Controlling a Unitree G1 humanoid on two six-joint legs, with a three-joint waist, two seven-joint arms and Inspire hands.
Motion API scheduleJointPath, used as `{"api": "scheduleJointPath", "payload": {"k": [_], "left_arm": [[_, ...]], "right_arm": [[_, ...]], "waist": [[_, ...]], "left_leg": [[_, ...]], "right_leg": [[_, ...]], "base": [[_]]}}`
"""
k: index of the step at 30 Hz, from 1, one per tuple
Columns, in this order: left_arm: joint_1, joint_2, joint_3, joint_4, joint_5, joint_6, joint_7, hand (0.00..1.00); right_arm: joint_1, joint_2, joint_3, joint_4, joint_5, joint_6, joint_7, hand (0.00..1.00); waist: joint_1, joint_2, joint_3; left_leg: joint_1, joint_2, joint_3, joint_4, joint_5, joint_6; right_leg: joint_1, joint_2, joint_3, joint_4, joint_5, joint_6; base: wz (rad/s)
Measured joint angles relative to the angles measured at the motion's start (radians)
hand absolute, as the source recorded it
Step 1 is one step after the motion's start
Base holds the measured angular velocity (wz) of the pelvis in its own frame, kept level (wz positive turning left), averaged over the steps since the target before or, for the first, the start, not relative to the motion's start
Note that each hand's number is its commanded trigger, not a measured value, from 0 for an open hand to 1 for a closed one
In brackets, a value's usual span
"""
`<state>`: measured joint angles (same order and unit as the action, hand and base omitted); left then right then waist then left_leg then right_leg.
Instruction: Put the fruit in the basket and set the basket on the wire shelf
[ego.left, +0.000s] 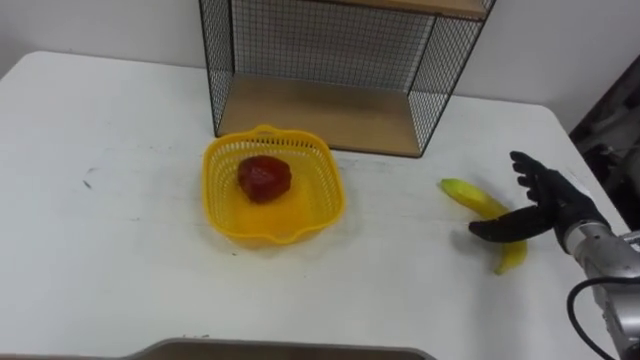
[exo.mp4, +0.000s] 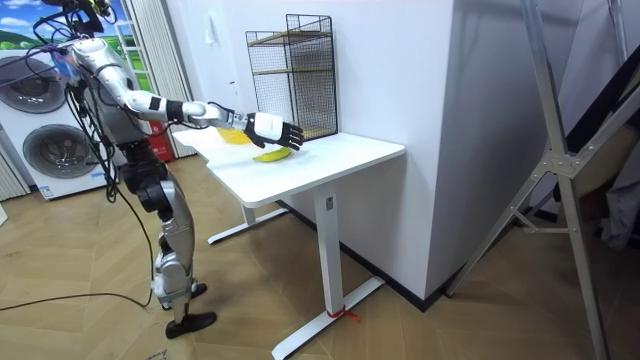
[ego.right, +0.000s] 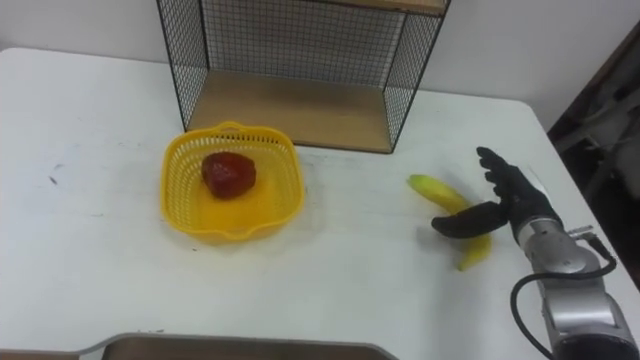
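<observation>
Currently, the red fruit (ego.left: 264, 177) lies in the basket (ego.left: 300, 222); the right robot hand (ego.left: 552, 210), spread wide, is at the banana (ego.left: 468, 194); shelving remains.

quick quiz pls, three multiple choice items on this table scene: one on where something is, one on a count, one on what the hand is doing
1. Where on the white table is the round red fruit?
A inside the yellow plastic basket
B touching the yellow banana
C under the robot's right hand

2. How many pieces of fruit lie outside the basket?
A none
B one
C two

3. What state is the right hand in?
A open, at the banana
B shut on the basket's rim
C shut on the red fruit

Answers:
1 A, the red fruit sits on the basket's floor.
2 B, the banana alone lies on the bare table.
3 A, its fingers are spread and its thumb reaches across the banana.
</observation>
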<state>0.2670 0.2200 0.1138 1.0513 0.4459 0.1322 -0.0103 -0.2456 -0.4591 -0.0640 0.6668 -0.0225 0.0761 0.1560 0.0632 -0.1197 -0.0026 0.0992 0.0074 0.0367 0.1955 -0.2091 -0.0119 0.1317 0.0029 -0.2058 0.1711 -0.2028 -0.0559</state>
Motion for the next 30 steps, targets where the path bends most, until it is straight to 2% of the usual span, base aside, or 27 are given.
{"api": "scheduleJointPath", "payload": {"k": [8,13,22,30], "left_arm": [[0.000,0.000,0.000,0.009,0.000,-0.001,0.000,0.00],[0.002,0.001,0.000,0.008,-0.003,-0.004,0.000,0.00],[-0.003,0.001,0.000,0.011,-0.003,-0.009,-0.002,0.00],[-0.003,0.002,0.000,0.014,-0.003,-0.007,-0.023,0.00]], "right_arm": [[-0.013,-0.001,0.000,0.057,0.018,-0.009,0.000,0.00],[-0.013,-0.001,0.000,0.078,0.015,-0.011,0.000,0.00],[-0.013,-0.001,0.003,0.104,-0.072,-0.037,0.010,0.00],[-0.013,-0.001,0.004,0.112,-0.192,-0.031,0.022,0.00]], "waist": [[-0.003,0.002,0.0034],[-0.003,0.005,0.0093],[0.003,0.004,0.0081],[0.009,-0.006,0.0031]], "left_leg": [[0.001,-0.002,-0.012,-0.005,0.001,0.001],[0.000,-0.004,-0.011,-0.001,0.001,0.002],[0.002,-0.004,-0.016,0.002,0.001,0.001],[0.002,-0.005,-0.025,0.003,0.001,0.002]], "right_leg": [[0.003,0.000,-0.005,-0.002,0.000,0.000],[0.005,-0.001,-0.007,-0.005,0.000,0.001],[0.009,-0.001,-0.011,-0.006,0.000,0.001],[0.010,-0.001,-0.023,-0.009,-0.001,0.001]], "base": [[0.02],[0.01],[0.00],[0.04]]}}
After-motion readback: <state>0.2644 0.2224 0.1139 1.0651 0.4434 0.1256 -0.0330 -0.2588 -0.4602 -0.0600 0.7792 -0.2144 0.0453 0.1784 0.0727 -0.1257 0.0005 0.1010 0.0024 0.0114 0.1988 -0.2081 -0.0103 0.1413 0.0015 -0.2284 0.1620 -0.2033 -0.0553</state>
